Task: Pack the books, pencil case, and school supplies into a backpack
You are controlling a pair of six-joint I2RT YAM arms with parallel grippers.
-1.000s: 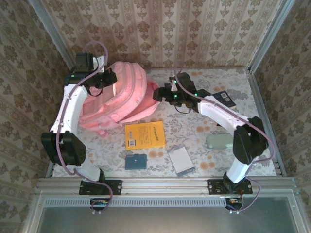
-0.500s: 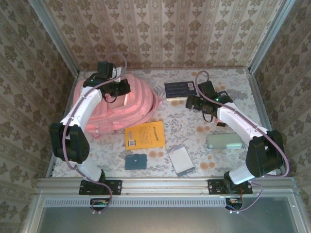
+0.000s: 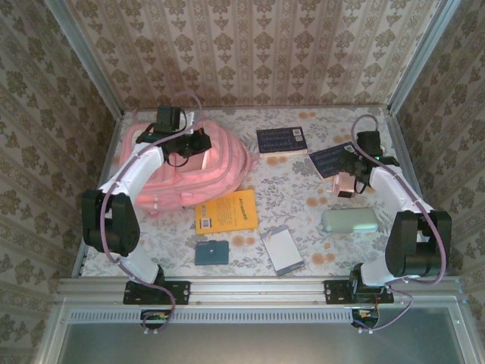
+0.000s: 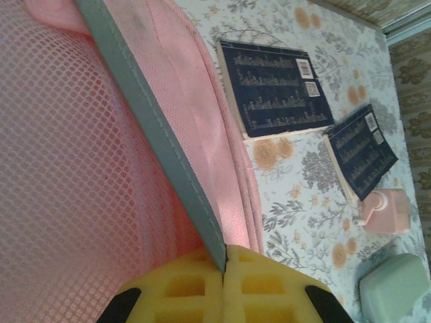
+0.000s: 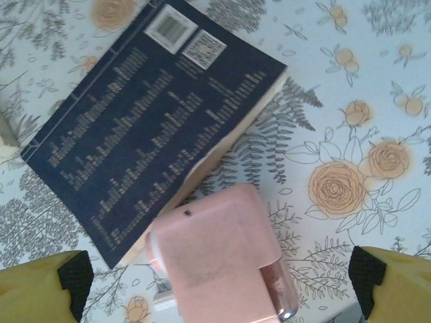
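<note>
Right, starting on your left: the left end effector [image 4: 223,269] is clamped shut, its yellow pads pinching the grey trim [image 4: 161,141] of the backpack [image 3: 204,171]. Pink mesh sits on one side of that trim, and the bag lies on the surface [image 3: 299,193] right under the end effector. Toward the arm bases from it, and a touch right, you've got the orange-yellow book [image 3: 226,211] lying flat. Nearer the bases again is the teal rectangle [image 3: 211,252], with the silver-framed rectangle [image 3: 282,249] to its right, a gap between them. Straight to the right of the left end effector, just past the backpack's edge, lies the first navy book [image 3: 281,140], flat with its printed cover up.

Over to your right: the right end effector [image 5: 221,279] has its jaws spread wide and grips nothing. A small pink item [image 5: 215,259] sits squarely between the fingers, clear of both. Just ahead of the fingers lies the second navy book [image 5: 148,121], with the pink item tight against its near edge. The pale green pencil case [image 3: 349,220] rests on the base side of this end effector, apart from it.
</note>
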